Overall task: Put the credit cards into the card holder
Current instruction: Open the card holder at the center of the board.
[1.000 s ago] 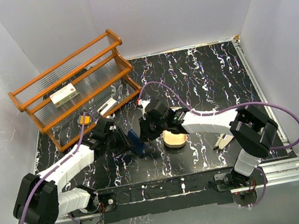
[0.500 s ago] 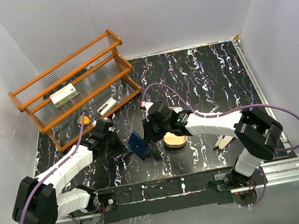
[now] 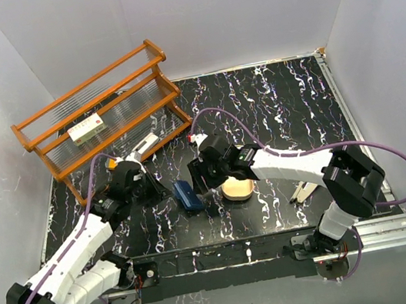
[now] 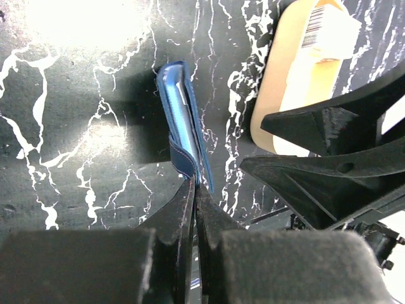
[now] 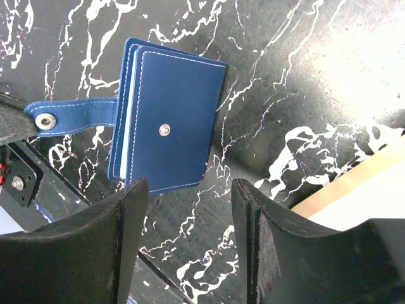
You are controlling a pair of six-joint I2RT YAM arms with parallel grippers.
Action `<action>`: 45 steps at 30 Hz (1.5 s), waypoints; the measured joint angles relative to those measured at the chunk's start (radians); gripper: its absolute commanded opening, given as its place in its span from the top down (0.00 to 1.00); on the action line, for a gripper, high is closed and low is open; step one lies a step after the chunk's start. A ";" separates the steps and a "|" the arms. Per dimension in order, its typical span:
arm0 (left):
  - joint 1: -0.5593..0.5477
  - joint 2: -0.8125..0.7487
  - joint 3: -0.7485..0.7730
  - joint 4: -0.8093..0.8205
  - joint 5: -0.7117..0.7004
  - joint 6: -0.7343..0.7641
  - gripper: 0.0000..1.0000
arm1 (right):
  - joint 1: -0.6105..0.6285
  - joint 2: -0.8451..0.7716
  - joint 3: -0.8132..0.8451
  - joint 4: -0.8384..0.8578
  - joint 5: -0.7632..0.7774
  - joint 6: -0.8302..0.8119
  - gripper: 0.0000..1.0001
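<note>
The navy card holder (image 3: 187, 196) sits between my two grippers, covers folded together and its snap strap (image 5: 69, 119) undone and stretched out. My left gripper (image 4: 195, 185) is shut on the end of that strap, and from there the card holder (image 4: 183, 120) shows edge-on. My right gripper (image 5: 190, 196) is open, and the card holder (image 5: 171, 126) faces it just beyond its fingertips, untouched. A small orange credit card (image 3: 114, 164) lies on the table by the shelf, behind my left arm. A greyish card-like piece (image 3: 145, 144) lies on the shelf's bottom level.
An oval tan tray (image 3: 238, 189) with a white barcode label sits right of the holder, under my right arm. A wooden shelf (image 3: 103, 114) at the back left carries a white box with red marks (image 3: 86, 128). A small pale object (image 3: 302, 191) lies at the right.
My right gripper has opened and let go of the card holder. My left gripper has shut on the strap and risen. The holder has settled lower, its covers together.
</note>
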 measured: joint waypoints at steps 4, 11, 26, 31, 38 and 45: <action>0.000 -0.039 0.000 -0.001 0.004 -0.011 1.00 | 0.000 0.000 0.023 -0.014 -0.005 -0.004 0.44; 0.000 -0.039 0.000 0.000 0.022 -0.029 1.00 | 0.000 0.016 0.031 0.027 -0.063 0.077 0.45; 0.000 -0.038 0.000 0.019 0.031 -0.061 1.00 | 0.015 0.108 0.052 0.079 -0.100 0.122 0.60; 0.000 -0.038 0.000 0.004 0.013 -0.062 1.00 | 0.015 0.119 0.057 0.065 -0.062 0.118 0.68; 0.000 -0.037 0.000 -0.060 -0.048 -0.058 1.00 | 0.015 0.119 0.057 0.063 -0.022 0.114 0.80; 0.000 -0.026 0.000 -0.087 -0.077 -0.056 0.98 | 0.015 0.108 0.031 0.069 0.024 0.114 0.94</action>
